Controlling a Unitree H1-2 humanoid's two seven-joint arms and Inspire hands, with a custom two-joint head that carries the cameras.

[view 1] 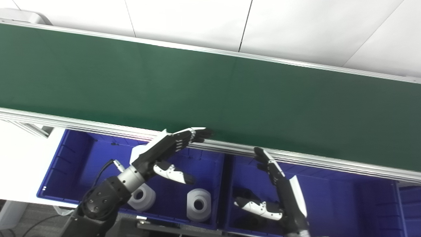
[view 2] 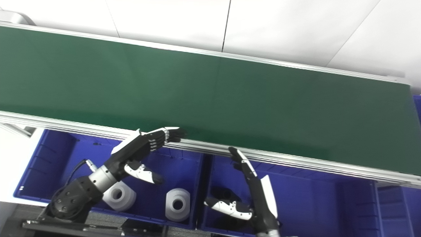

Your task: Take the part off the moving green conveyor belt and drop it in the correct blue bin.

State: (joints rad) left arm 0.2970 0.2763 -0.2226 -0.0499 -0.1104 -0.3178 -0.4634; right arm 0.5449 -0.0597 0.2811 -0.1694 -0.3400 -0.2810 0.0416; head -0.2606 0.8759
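Conveyor belt [view 1: 210, 89] across the whole width, behind two bins side by side. In the left bin [view 1: 75, 161], two parts: one [view 1: 143, 196] left of the other [view 1: 199, 204]. Left hand [view 1: 164, 148] over the left bin, fingertips at the belt's near rail. Right hand [view 1: 279, 187] over the right bin [view 1: 345, 204].
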